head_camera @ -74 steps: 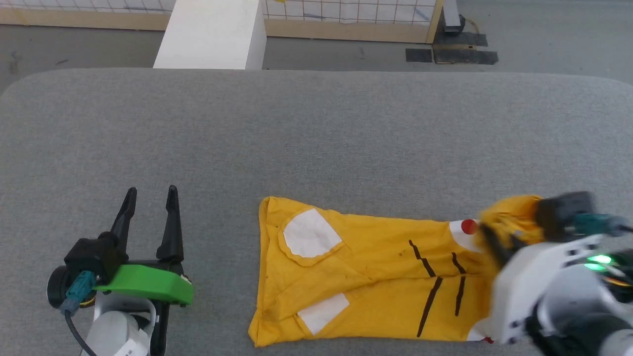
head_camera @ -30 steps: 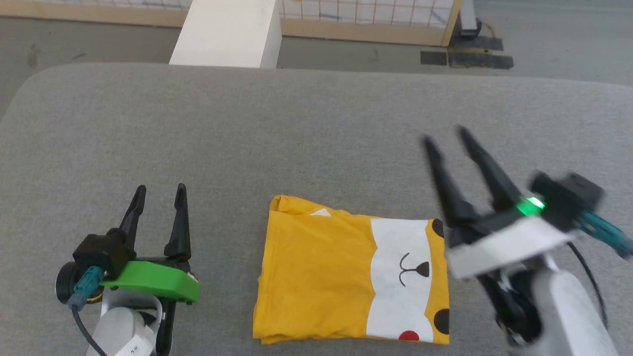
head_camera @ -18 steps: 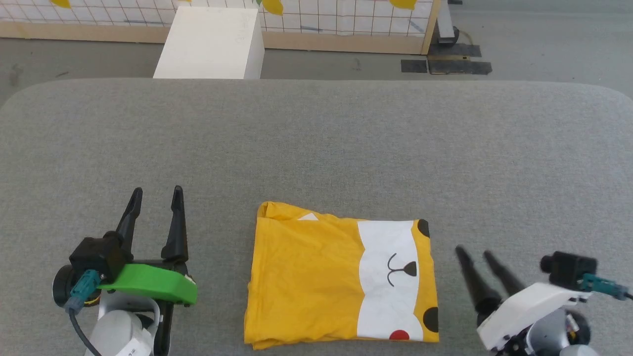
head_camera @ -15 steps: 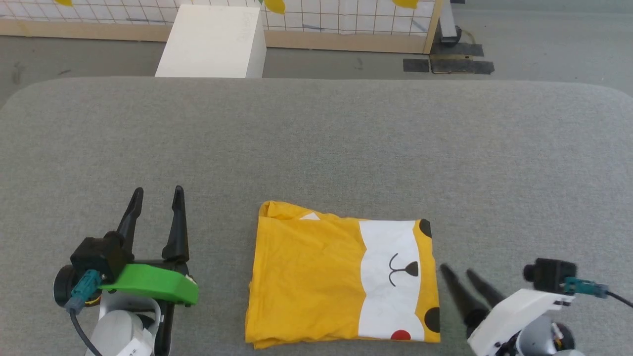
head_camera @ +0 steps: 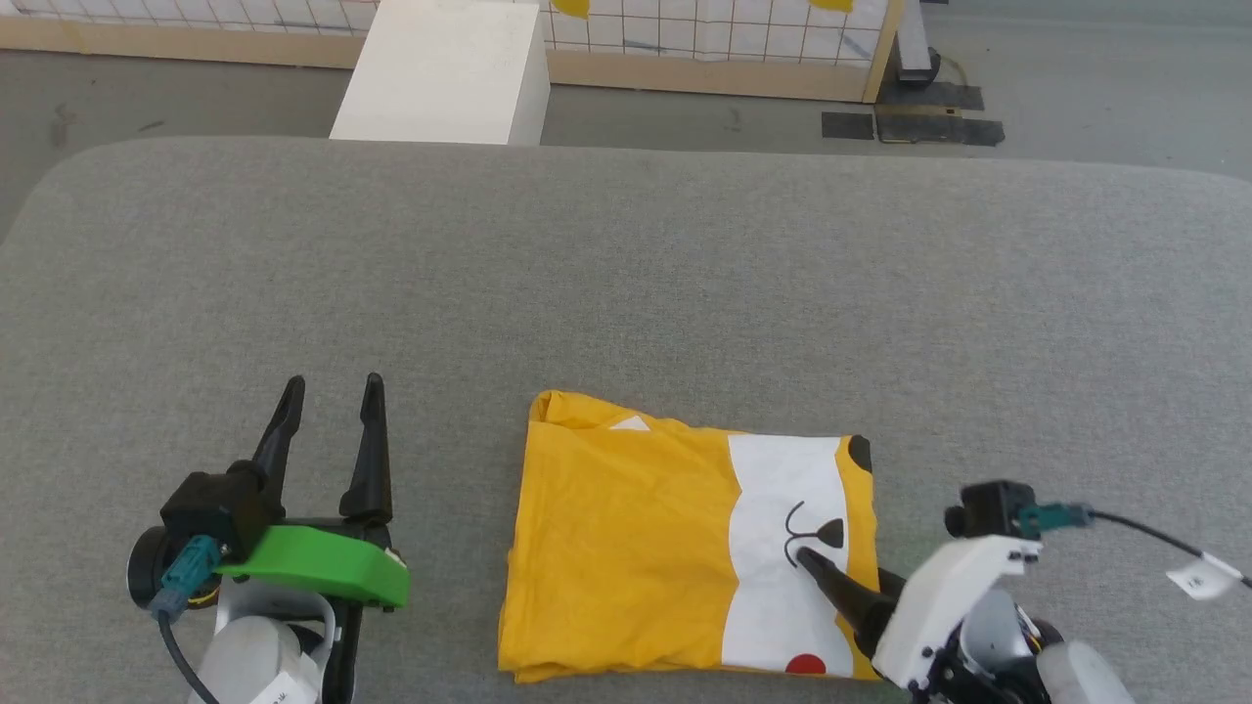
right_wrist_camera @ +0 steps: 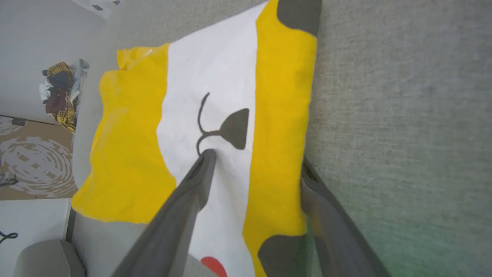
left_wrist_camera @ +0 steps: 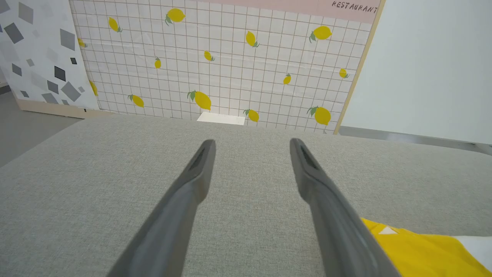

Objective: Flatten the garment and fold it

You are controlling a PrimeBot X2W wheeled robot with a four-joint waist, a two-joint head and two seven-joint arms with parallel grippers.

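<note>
Toward the near middle of the grey tabletop (head_camera: pixel 626 274): the garment (head_camera: pixel 626 548), a bright yellow T-shirt, already laid flat and folded into a compact, roughly square packet. Shows plain yellow on the left half. Carries on the right a white band with a small black nose and mouth line, black spots at the right corners and a red dot at the near edge. Looks stacked in several layers, slightly bunched at the far-left corner, with a small white triangle peeking out just beside it.

Right gripper (right_wrist_camera: pixel 255 157): spread open across the packet's right edge, one finger resting on the white band by the nose print, the other at the outer edge of the fabric, seemingly slipped just beneath. Not yet pinched together.

Left gripper (head_camera: pixel 333 381): open and empty, parked well apart to the left, pointing toward the far side.

Judged from this: flattening done, folding mostly done. Probably left to do: one last fold, or a tidy of the bunched corner.
</note>
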